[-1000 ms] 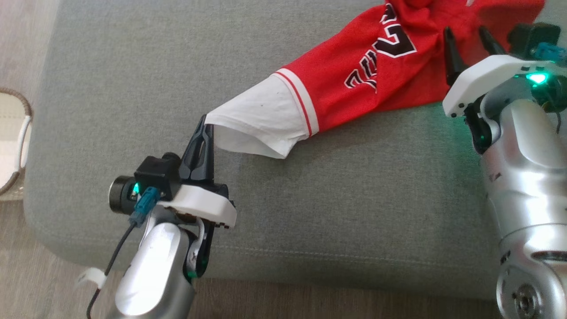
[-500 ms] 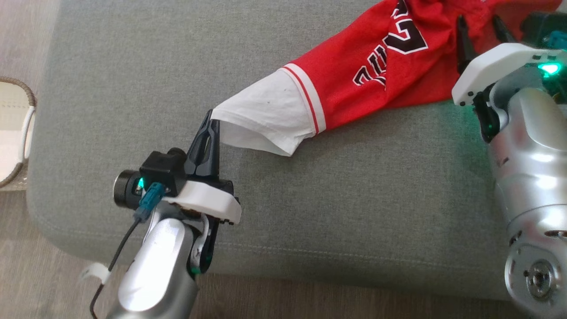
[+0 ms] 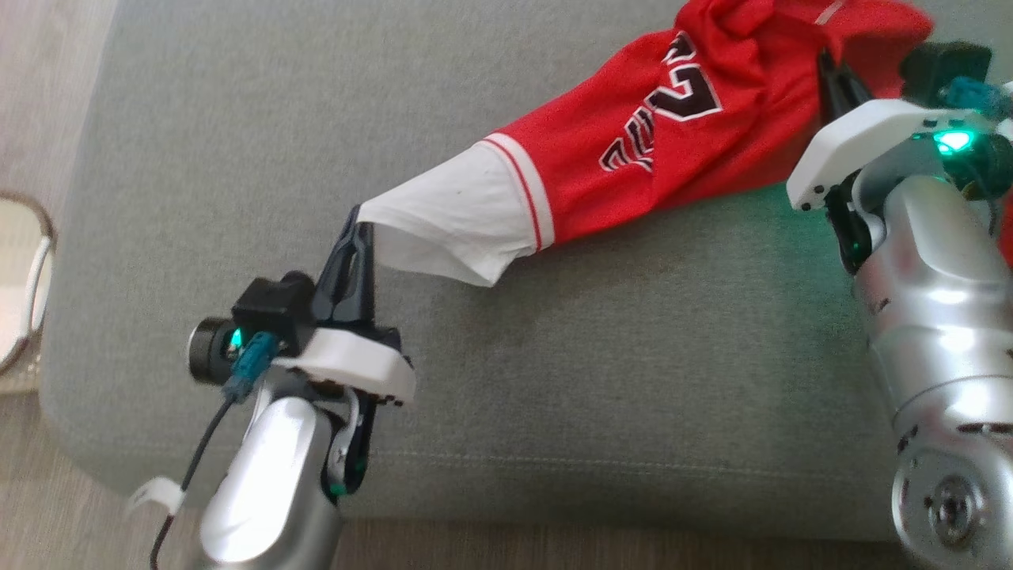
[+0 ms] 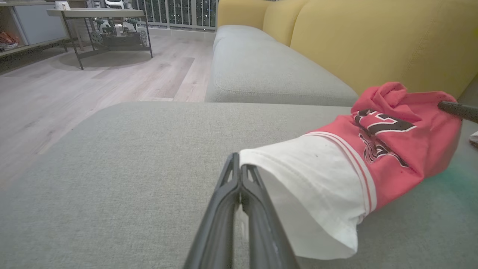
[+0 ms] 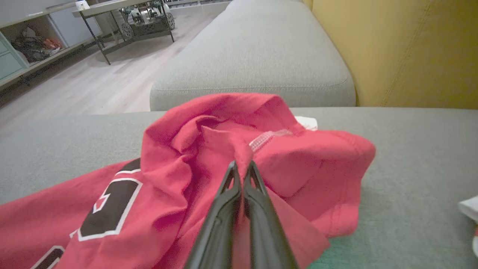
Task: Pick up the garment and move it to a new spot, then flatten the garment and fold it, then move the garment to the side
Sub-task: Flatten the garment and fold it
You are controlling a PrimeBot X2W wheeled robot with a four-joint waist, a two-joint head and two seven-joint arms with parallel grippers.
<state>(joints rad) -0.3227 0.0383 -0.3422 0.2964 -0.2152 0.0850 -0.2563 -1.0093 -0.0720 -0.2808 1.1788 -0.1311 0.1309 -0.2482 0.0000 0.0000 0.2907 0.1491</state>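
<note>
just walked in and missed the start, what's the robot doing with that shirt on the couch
A two-armed robot is handling a red shirt on a gray couch cushion. Its left gripper is shut on the edge of the white sleeve. Its right gripper is shut on a fold of red cloth. The shirt lies bunched and wrinkled between them, not yet flattened or folded.

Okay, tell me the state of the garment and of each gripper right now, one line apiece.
garment, crumpled, not flattened or folded, pinched in two places, over the grey cushion.
left gripper, shut on the edge of the garment's white sleeve.
right gripper, shut on a red fold of the garment.
</note>
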